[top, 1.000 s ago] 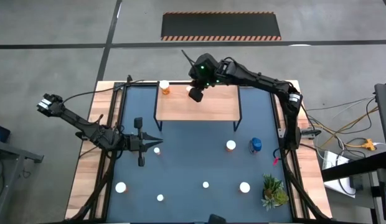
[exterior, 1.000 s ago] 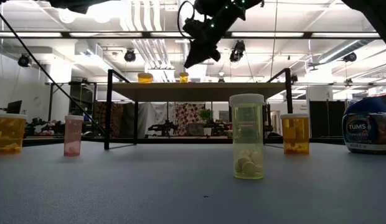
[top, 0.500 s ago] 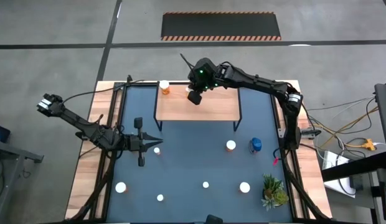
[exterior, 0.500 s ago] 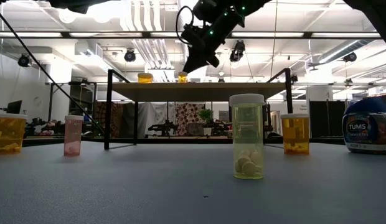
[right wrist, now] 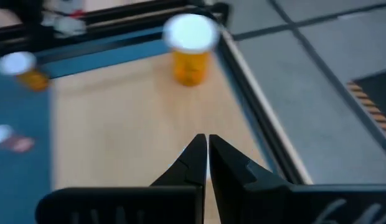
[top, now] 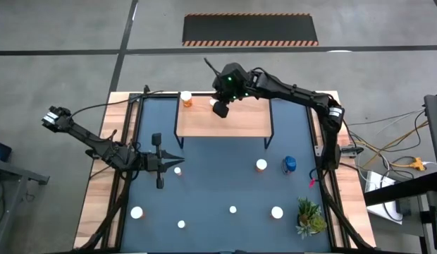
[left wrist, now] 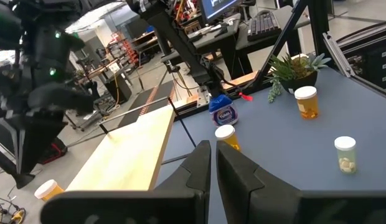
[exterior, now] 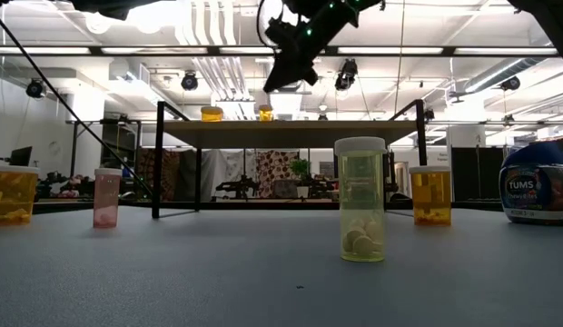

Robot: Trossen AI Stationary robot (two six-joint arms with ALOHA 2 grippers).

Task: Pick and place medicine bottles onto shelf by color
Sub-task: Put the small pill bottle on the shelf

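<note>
The wooden shelf (top: 232, 123) stands at the back of the mat. An orange medicine bottle (top: 186, 99) sits on its far left corner and shows too in the right wrist view (right wrist: 190, 56). In the low view a second orange bottle (exterior: 266, 113) stands on the shelf (exterior: 291, 133), just under my right gripper (exterior: 268, 87). That gripper (top: 220, 108) hovers shut and empty above the shelf (right wrist: 137, 124). My left gripper (top: 179, 161) rests shut high over the mat, beside a white-capped bottle (top: 177, 170). Other bottles stand on the mat: an orange one (top: 261, 165), a blue one (top: 289, 165), and several near the front.
A small green plant (top: 310, 217) stands at the front right corner of the mat. In the low view a pale yellow bottle (exterior: 360, 200), an orange one (exterior: 430, 194), a pink one (exterior: 106, 196) and the blue bottle (exterior: 536, 182) stand before the shelf's black legs (exterior: 158, 163).
My right gripper drifted slightly left over the shelf, dipped, then rose a little, staying shut. The left arm and the bottles have not moved.
</note>
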